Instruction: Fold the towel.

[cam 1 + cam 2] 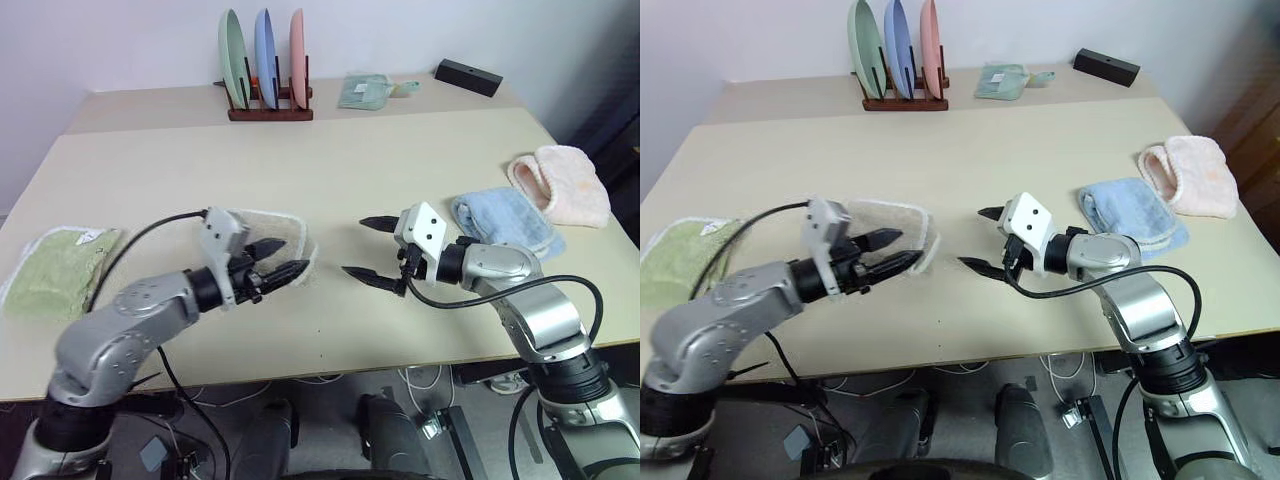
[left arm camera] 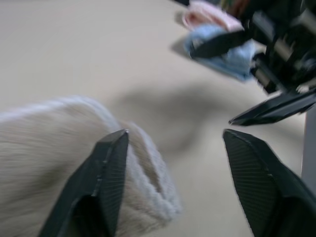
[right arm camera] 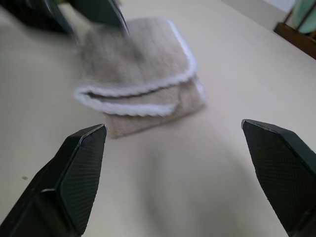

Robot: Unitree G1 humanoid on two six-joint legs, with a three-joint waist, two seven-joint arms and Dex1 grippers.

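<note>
Nearest the camera, two grippers hovered above a wide tan table (image 1: 350,170), low in the frame. That table filled most of the picture. On it, left of centre, lay the towel (image 3: 143,74), folded into a small beige pad with white stitched edging, its layers stacked and the edges facing the right gripper. The left gripper (image 1: 283,262) hung just over the towel's near edge, fingers (image 2: 106,173) parted and pinching nothing. The right gripper (image 1: 370,250) stood a little right of centre, apart from the towel, its fingers (image 3: 79,173) spread wide and empty, pointing toward the towel. A green cloth (image 1: 55,270) lay at the left edge. A blue cloth (image 1: 505,220) and a pink cloth (image 1: 565,180) sat touching at the right. At the top stood a wooden rack with three plates (image 1: 265,65), then a small pale green plastic item and a black box (image 1: 468,76).
</note>
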